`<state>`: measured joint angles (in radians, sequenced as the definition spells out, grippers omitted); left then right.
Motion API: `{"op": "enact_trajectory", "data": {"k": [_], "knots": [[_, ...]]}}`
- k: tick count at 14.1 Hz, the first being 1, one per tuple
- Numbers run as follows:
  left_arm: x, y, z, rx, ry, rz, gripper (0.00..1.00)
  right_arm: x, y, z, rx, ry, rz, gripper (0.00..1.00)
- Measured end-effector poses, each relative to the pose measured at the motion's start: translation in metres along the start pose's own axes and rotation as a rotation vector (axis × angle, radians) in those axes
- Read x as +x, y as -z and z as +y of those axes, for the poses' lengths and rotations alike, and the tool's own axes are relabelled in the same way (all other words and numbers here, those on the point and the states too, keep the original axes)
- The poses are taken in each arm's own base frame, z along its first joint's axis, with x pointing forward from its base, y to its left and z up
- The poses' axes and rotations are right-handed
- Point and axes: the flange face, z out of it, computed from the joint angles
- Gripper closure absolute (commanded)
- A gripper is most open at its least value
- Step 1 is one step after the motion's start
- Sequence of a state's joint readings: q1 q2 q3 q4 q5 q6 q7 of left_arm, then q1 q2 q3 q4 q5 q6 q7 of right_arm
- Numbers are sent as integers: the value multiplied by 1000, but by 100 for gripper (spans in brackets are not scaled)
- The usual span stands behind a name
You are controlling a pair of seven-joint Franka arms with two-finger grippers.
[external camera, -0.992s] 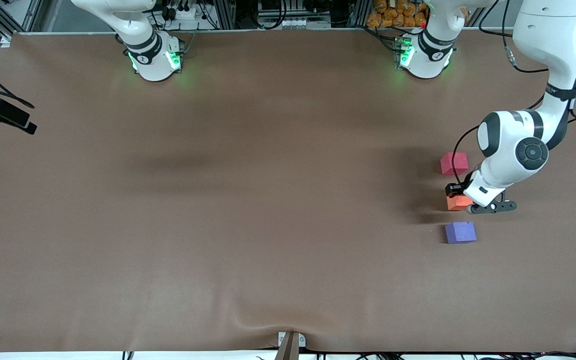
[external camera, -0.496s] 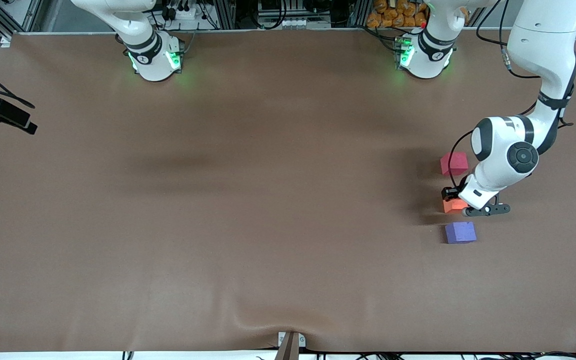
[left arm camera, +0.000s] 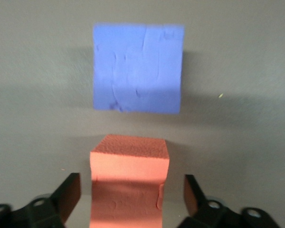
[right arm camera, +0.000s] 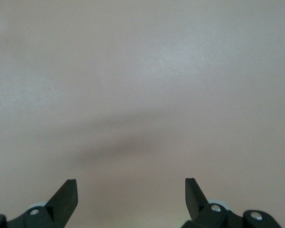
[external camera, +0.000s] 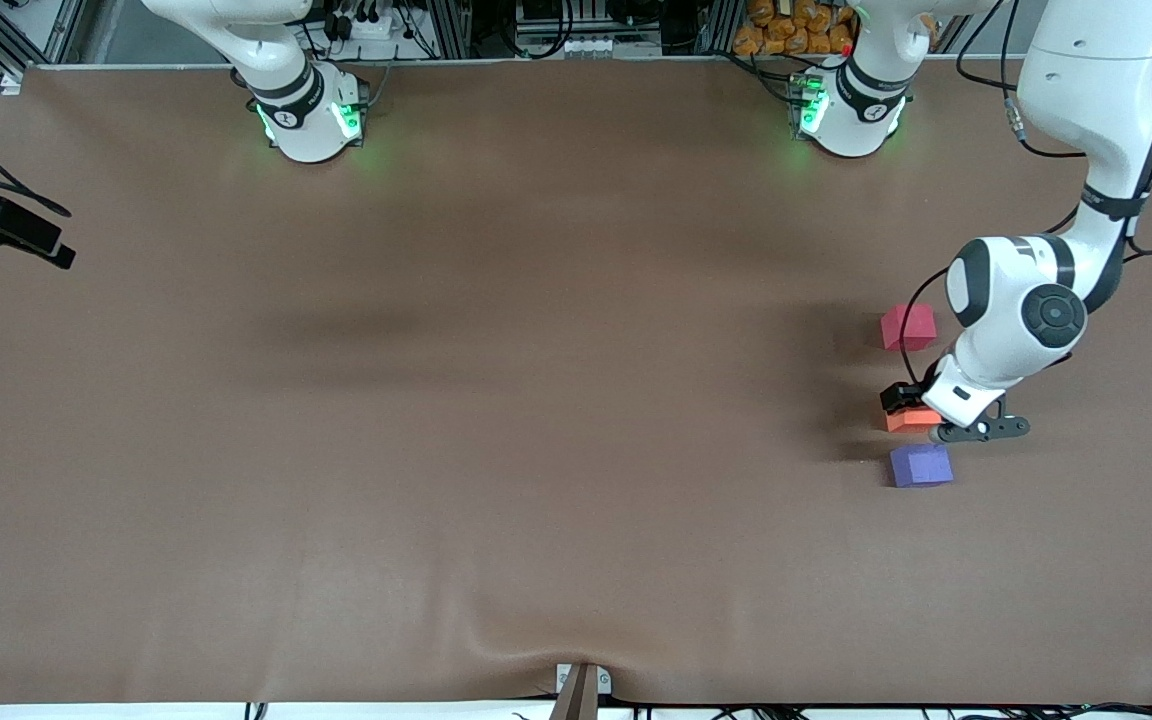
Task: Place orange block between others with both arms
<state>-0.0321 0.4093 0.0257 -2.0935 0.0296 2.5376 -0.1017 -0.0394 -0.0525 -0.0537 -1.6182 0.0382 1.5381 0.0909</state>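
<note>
The orange block (external camera: 908,421) rests on the brown table in line between the red-pink cube (external camera: 908,327) and the purple-blue cube (external camera: 921,465), nearer to the purple-blue one. My left gripper (external camera: 912,407) is low over the orange block and open. In the left wrist view the orange block (left arm camera: 129,180) sits between the spread fingers (left arm camera: 69,194) with a gap on each side, and the purple-blue cube (left arm camera: 137,67) lies just past it. My right gripper (right arm camera: 131,184) waits open over bare table, with nothing between its fingers.
The brown table cover (external camera: 496,400) has a raised wrinkle at its front edge by a small bracket (external camera: 581,685). A black gripper (external camera: 6,230) sticks in at the right arm's end. The left arm's wrist (external camera: 1026,310) hangs over the cubes.
The left gripper has opened and let go of the orange block, which now sits slightly closer to the purple-blue cube. The right arm has not moved.
</note>
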Motion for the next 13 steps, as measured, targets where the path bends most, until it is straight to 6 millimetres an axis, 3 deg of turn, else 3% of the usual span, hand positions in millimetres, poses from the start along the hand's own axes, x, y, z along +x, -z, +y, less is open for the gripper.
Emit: {"op": "enact_trajectory", "data": {"k": [4,6,13], "knots": [[26,82,1,8,3,-65,0,1,-2,0,-1,1,-5,0],[30,123,2,7,2,-59,0,2,-3,-1,-1,2,-6,0],[12,265,32,-8,-50,16,0,2,-4,-2,-1,3,-7,0]]}}
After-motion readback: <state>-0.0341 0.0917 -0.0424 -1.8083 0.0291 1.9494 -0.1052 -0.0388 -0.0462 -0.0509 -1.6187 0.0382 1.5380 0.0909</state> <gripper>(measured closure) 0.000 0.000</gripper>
